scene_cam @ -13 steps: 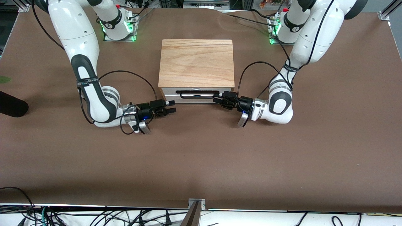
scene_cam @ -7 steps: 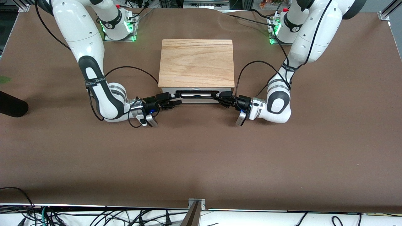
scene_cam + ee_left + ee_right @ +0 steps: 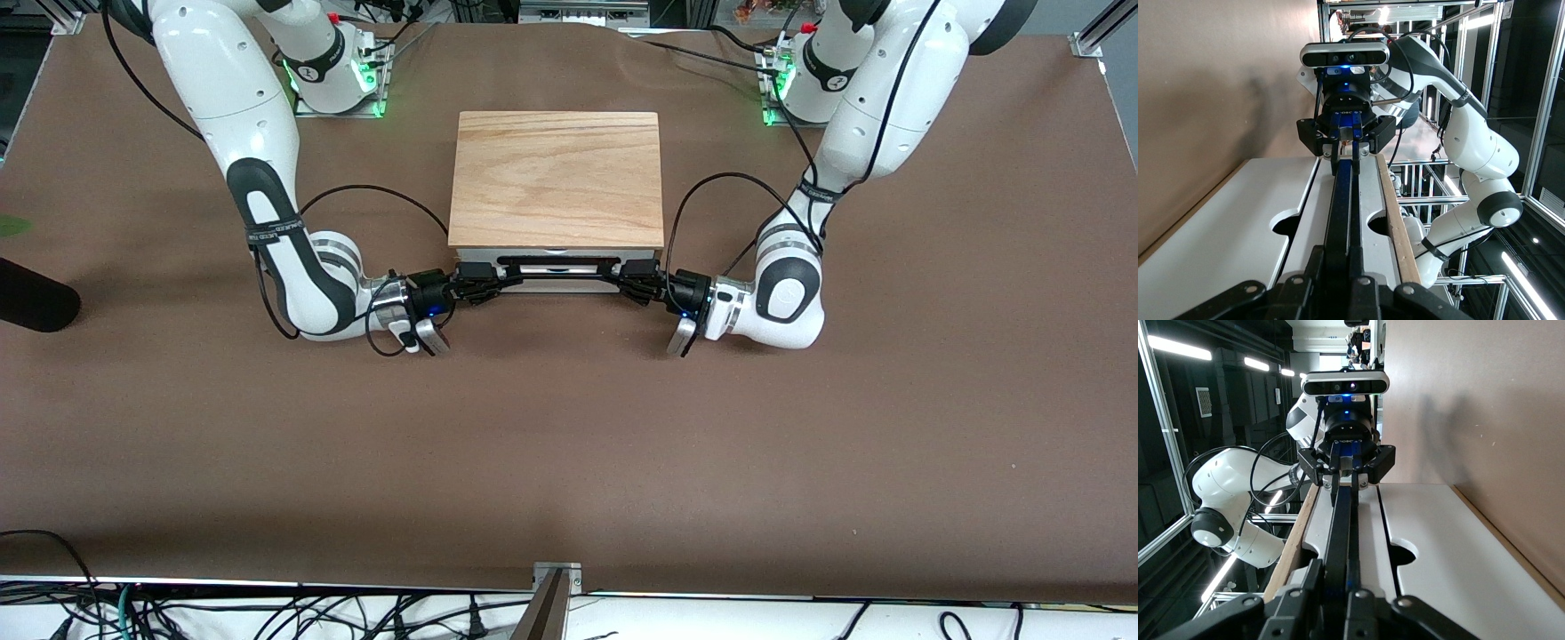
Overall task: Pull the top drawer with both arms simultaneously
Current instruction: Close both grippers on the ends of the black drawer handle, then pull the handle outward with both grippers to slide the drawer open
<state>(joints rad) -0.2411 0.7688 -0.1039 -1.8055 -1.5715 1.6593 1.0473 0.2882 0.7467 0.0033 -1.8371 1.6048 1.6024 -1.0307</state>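
- Two arms reach in low from their bases, each forearm bent down to lie nearly flat just above the table (image 3: 569, 462), wrists turned inward toward each other.
- Left gripper (image 3: 633, 286) sits at the handle's (image 3: 559, 267) end toward the left arm's end of the table; its fingers are pinched on the black bar (the left wrist view shows the bar running straight out from between them (image 3: 1338, 280)).
- Right gripper (image 3: 484, 286) mirrors it at the handle's other end, fingers still closing on the bar; the right wrist view looks along the bar (image 3: 1338, 540) to the left gripper (image 3: 1346, 468) facing it.
- In the left wrist view the right gripper (image 3: 1345, 137) shows at the bar's other end, closing on it.
- Drawer (image 3: 558, 277) is at the cabinet's face turned to the front camera, under the oak top (image 3: 557, 178), its white front showing only as a narrow strip; how far it stands out, I cannot tell.
- Cabinet stands mid-table, between the two bases.
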